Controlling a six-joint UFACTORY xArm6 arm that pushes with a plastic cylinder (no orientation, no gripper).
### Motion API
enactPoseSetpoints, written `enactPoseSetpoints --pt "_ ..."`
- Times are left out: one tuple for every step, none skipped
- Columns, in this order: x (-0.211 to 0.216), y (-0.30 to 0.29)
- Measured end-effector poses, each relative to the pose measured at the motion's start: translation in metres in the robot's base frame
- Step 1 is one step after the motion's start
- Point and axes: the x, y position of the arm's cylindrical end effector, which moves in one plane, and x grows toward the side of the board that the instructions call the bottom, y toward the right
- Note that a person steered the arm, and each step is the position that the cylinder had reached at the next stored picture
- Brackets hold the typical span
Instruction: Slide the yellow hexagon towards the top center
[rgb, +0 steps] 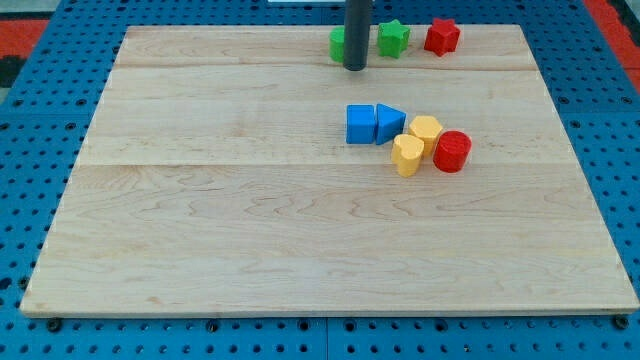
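The yellow hexagon (427, 131) lies right of the board's middle, touching a yellow heart (407, 155) below-left of it and a red cylinder (452, 151) to its right. A blue triangle (389, 123) sits just left of the hexagon, next to a blue cube (360, 124). My tip (355, 67) is near the view's top centre, well above and left of the hexagon, in front of a green block (339, 43) that the rod partly hides.
A green star (393, 38) and a red star-shaped block (441, 36) lie at the top, right of the rod. The wooden board (250, 230) ends close behind them, on a blue pegboard (30, 150).
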Motion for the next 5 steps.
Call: enactPoseSetpoints --pt "-0.023 0.0" --pt "-0.002 0.012" --pt "0.045 0.079" --pt "0.097 0.153" --pt "0.145 0.12"
